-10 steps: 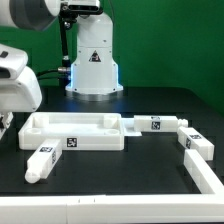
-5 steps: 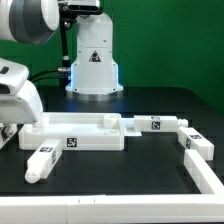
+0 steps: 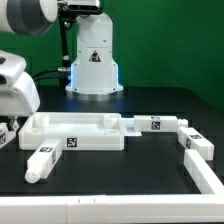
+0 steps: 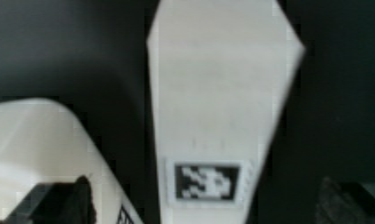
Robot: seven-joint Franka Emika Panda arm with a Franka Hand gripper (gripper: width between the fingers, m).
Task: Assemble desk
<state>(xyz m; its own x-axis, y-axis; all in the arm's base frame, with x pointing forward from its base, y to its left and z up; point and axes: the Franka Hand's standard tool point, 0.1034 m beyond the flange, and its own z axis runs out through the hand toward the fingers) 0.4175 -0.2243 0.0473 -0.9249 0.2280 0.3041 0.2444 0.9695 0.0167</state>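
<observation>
The white rimmed tabletop point(image 3: 75, 132) lies flat on the black table, and its corner shows in the wrist view point(image 4: 33, 150). One white leg point(image 4: 219, 90) with a square tag lies right under my gripper point(image 4: 210, 205), beside that corner. My dark fingers point(image 4: 68, 200) stand apart on either side of the leg with gaps, so the gripper is open and not gripping it. In the exterior view my gripper point(image 3: 6, 132) is at the far left edge, mostly cut off. Three more legs lie loose: one in front point(image 3: 40, 160), one beside the tabletop's right end point(image 3: 150, 123), one further right point(image 3: 195, 142).
The white robot base point(image 3: 95, 65) with a triangle mark stands behind the tabletop. A white L-shaped bar point(image 3: 208, 175) runs along the exterior view's right front. A green backdrop is behind.
The wrist has moved slightly sideways over the last second. The tabletop and the loose legs have not moved.
</observation>
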